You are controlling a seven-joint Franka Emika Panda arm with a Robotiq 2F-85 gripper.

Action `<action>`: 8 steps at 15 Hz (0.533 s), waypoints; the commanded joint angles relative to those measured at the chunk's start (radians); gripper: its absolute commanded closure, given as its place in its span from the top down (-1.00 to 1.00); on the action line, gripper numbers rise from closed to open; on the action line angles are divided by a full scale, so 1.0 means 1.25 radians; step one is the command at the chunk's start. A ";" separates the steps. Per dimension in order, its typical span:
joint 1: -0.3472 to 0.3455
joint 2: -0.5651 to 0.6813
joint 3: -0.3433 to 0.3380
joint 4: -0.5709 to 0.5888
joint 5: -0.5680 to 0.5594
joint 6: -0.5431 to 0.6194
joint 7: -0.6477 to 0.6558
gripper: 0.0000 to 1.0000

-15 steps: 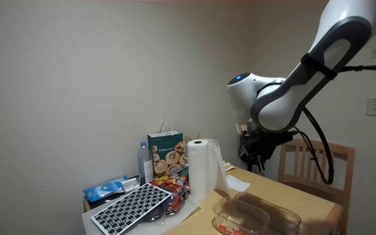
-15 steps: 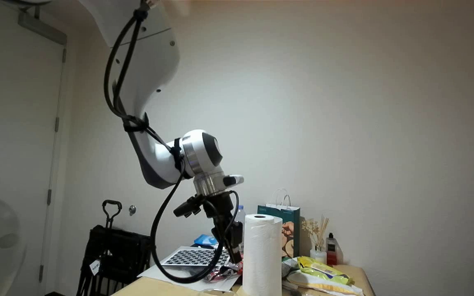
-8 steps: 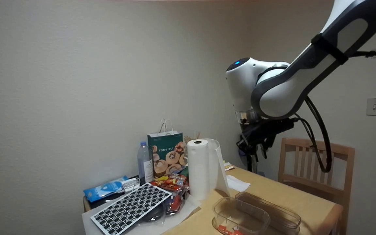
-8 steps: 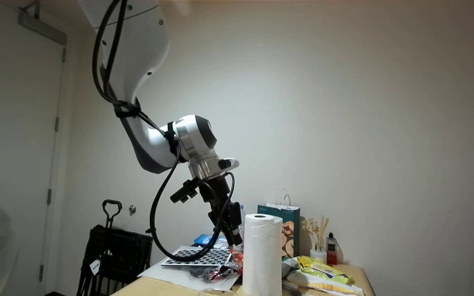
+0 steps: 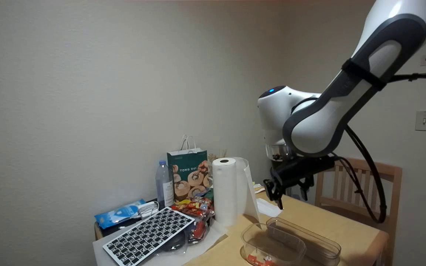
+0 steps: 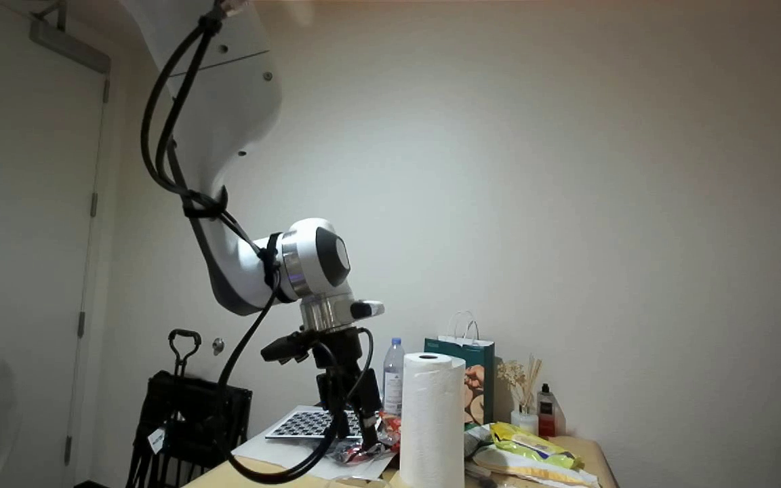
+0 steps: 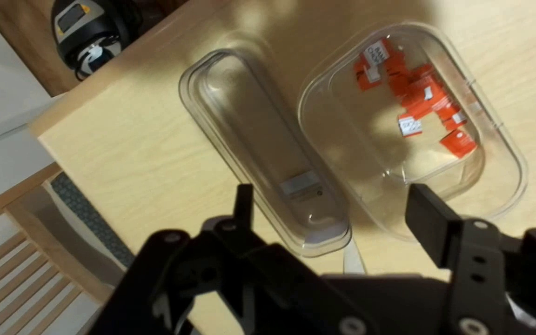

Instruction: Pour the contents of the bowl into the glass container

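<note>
In the wrist view a wide clear bowl point(image 7: 361, 128) holds several red packets point(image 7: 426, 95) with white labels, bunched toward one side. Right beside it lies a long, narrow clear container point(image 7: 258, 121) with nothing inside, apparently the glass container, though its material cannot be told. My gripper point(image 7: 331, 193) stands open with nothing between its fingers. Its right finger point(image 7: 431, 223) overlaps the bowl's near rim in the picture, but no contact shows. In an exterior view the gripper point(image 5: 293, 203) hangs above the table, behind the bowl point(image 5: 276, 242) and the container point(image 5: 322, 244).
A paper towel roll point(image 5: 225, 192) stands on the table point(image 5: 346, 221) near both containers. Snack packets point(image 5: 198, 212), a checkered board point(image 5: 149, 236), a bottle point(image 5: 165, 186) and a paper bag point(image 5: 189, 173) are beyond it. A wooden chair point(image 5: 361, 192) is at the table's edge.
My gripper's fingers have spread from nearly together to wide apart. The arm rose, then came down again, and its wrist has shifted. The bowl and the container have stayed put.
</note>
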State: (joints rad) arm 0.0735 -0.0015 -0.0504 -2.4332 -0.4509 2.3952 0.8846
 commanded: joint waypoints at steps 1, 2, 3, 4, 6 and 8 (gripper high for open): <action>-0.030 0.063 0.009 -0.039 0.080 0.111 -0.116 1.00; -0.032 0.086 0.007 -0.046 0.088 0.142 -0.140 1.00; -0.034 0.111 0.004 -0.049 0.090 0.173 -0.161 1.00; -0.033 0.137 0.001 -0.045 0.089 0.180 -0.171 1.00; -0.012 0.121 -0.010 -0.041 0.067 0.151 -0.127 1.00; -0.009 0.144 -0.015 -0.040 0.070 0.165 -0.134 1.00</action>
State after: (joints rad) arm 0.0459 0.1792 -0.0539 -2.4836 -0.3708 2.6026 0.7230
